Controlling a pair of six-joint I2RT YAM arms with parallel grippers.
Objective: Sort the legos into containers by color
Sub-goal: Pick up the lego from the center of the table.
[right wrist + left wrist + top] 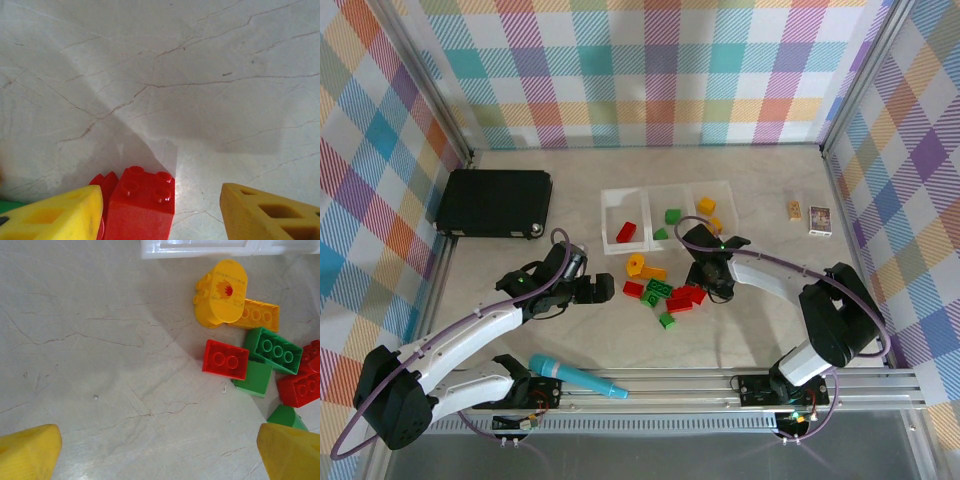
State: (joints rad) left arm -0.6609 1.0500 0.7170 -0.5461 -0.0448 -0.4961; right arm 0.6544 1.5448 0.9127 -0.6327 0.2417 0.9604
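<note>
The red brick point(142, 205) can be seen sitting right between the fingers of the right gripper point(161, 207). It's hard, light, slick plastic by the look of it, so it's probably best pinched across the flat side walls, not the studs. The jaws are roughly half open. One finger looks to be up against the brick, a gap is left on the other side, and nothing is clamped yet. The left gripper point(160, 455) is spread wide and empty, with the loose bricks point(272, 347) ahead and to its right.
</note>
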